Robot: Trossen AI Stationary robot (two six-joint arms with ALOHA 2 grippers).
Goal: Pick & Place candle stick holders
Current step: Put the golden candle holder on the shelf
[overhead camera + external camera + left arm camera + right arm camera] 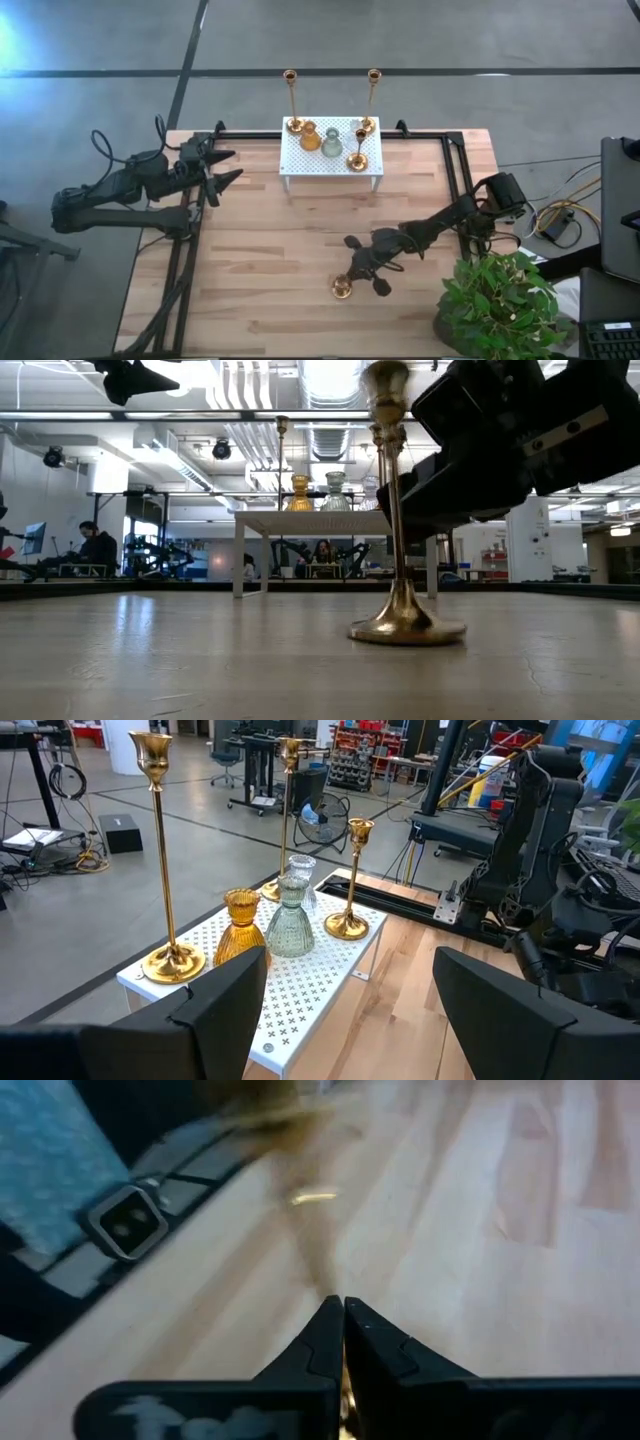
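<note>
right gripper [352,268] is clamped on a brass candlestick [400,510] standing on the tabletop [260,270]; six holders remain on the white rack [330,160]; left gripper [228,167] waits wide open.

Grey concrete floor [450,40]; bright ceiling lights [330,375]; seemingly shelving [365,750] behind.

A white rack [331,160] patterned with small crosses is seen; brass sticks [160,860], an amber holder [240,925] and a grey-green ribbed one [290,920] are shown.
</note>
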